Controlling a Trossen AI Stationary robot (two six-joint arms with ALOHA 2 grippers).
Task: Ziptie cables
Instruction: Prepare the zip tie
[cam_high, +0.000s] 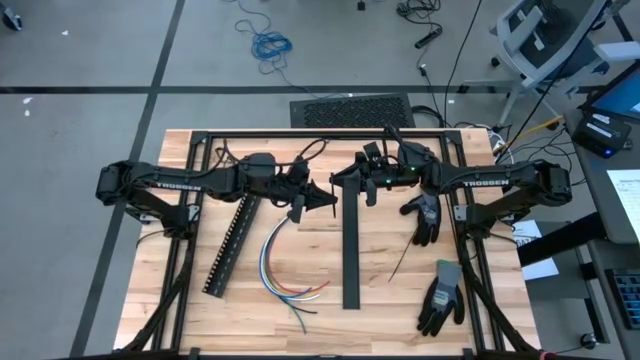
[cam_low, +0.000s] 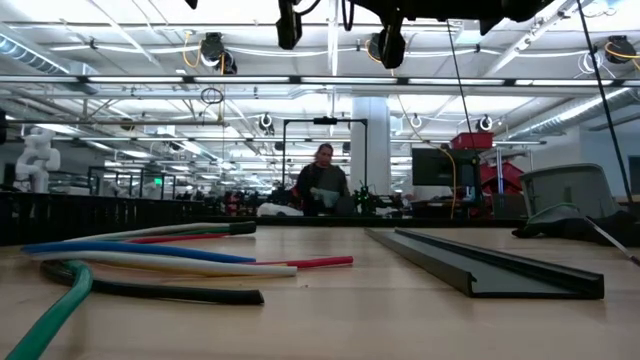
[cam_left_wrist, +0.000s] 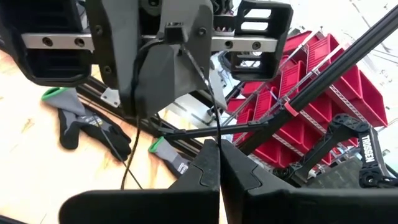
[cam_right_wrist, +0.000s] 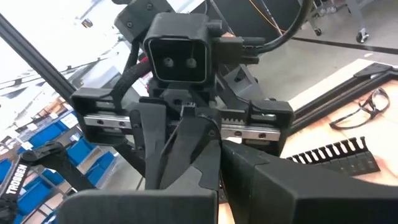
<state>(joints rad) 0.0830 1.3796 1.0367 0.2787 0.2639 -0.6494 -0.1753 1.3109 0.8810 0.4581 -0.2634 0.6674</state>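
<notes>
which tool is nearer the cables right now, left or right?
Left. The left tool, shut, hangs high over the table, its tips to the right of the cables' far end. The right tool, also shut, reaches over the far end of the long black channel, farther from them.

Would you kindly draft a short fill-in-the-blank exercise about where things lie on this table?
1. The cables lie between the slotted black duct and the long black ____.
2. Both grippers, left and right, are ____.
3. The number of gloves on the table is ____.

Missing words: channel; shut; two
</notes>
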